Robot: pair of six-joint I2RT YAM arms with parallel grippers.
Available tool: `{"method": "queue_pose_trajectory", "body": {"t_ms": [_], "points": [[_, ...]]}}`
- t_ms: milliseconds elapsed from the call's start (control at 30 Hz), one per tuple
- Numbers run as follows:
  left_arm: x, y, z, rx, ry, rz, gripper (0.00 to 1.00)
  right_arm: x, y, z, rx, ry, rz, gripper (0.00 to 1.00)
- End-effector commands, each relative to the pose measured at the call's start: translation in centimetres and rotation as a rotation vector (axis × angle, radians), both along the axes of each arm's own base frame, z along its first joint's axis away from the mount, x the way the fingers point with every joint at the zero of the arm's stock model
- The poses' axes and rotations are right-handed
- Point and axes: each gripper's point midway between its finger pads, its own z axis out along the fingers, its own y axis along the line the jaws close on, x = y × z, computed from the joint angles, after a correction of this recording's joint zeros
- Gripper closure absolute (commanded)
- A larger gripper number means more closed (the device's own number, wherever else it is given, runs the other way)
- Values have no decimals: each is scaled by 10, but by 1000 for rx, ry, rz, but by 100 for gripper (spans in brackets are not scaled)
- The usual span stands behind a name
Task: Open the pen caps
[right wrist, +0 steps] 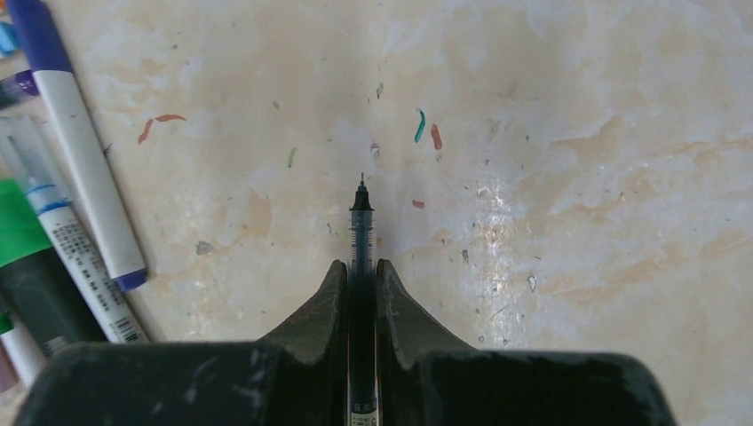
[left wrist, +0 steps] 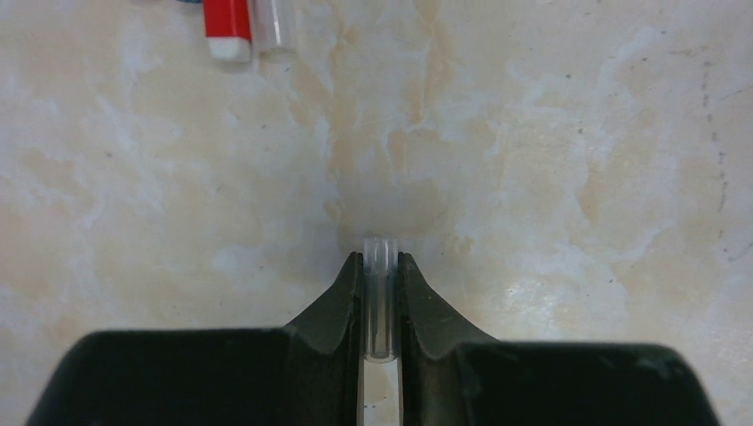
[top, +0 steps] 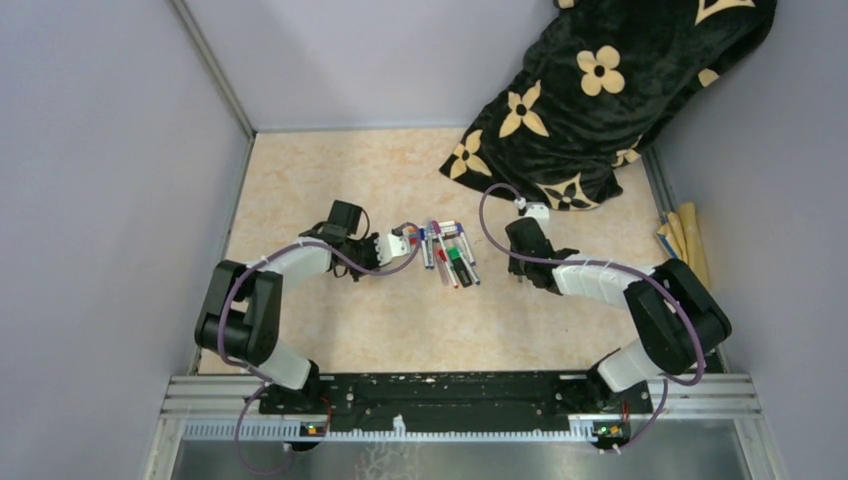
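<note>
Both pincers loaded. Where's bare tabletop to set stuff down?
Free: the wide strip of beige marbled tabletop between the cluster of marker pens and the black base rail; also the far-left stretch beyond the left pincer, up to the back wall. Crowded: the centre at the pens; the black flowered blanket covers the far-right corner.

Red pen [left wrist: 227,27] cropped, green pen [right wrist: 18,226] cropped

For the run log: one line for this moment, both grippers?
left gripper: shut on clear plastic cap | right gripper: shut on thin dark uncapped pen, tip exposed | other marker pens: lying on beige table
</note>
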Motion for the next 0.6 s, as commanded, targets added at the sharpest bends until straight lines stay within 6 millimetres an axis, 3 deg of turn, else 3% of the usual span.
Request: {"method": "queue_pose_trajectory", "body": {"t_ms": [0,133,333,367,433,467,567], "points": [[-10,7,-18,31,23,-7,90,5,-5,-7,10,-38,-54,95],[-13,8,-18,39,24,-31,78,-2,-8,-15,10,-23,-50,86],[-8,2,4,-2,47,-29,44,-5,-6,-21,8,13,-43,65],[-7,1,9,-16,56,-28,38,-6,-7,-22,4,20,-42,63],[-2,-2,23,-52,60,-18,36,-8,-8,-22,6,23,-44,63],[0,-4,32,-76,60,-19,29,-10,-8,-21,10,23,-43,63],[6,-5,54,-120,67,-4,26,-12,-9,-16,21,15,-45,66]]}}
